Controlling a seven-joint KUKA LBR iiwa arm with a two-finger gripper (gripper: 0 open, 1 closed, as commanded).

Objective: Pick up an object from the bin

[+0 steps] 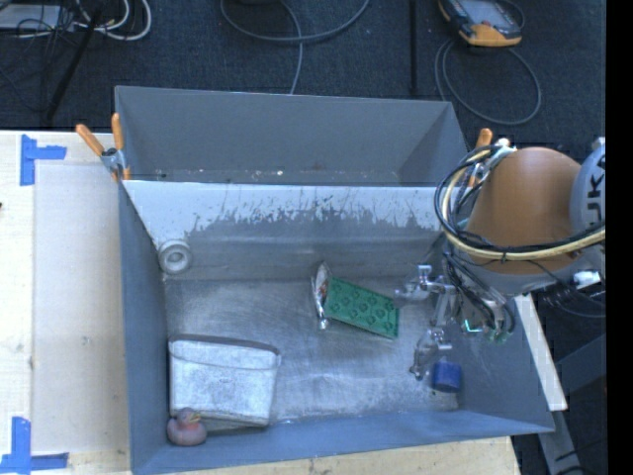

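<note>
My gripper (425, 327) hangs low over the right part of the bin, under the arm's orange cover. Its two metal fingers stand apart, one fingertip (417, 287) toward the back and the other toward the front, so it is open with nothing between them. A small blue block (447, 376) lies on the floor right beside the front finger, touching or nearly touching it. A green studded plate (362, 308) lies flat just left of the gripper, with a small shiny silver piece (320, 296) at its left end.
A grey-white folded pouch (223, 380) lies at the front left, with a small reddish-brown thing (186, 428) in the front left corner. A small silver roll (175, 256) sits by the back left wall. The bin's right wall is close to the gripper.
</note>
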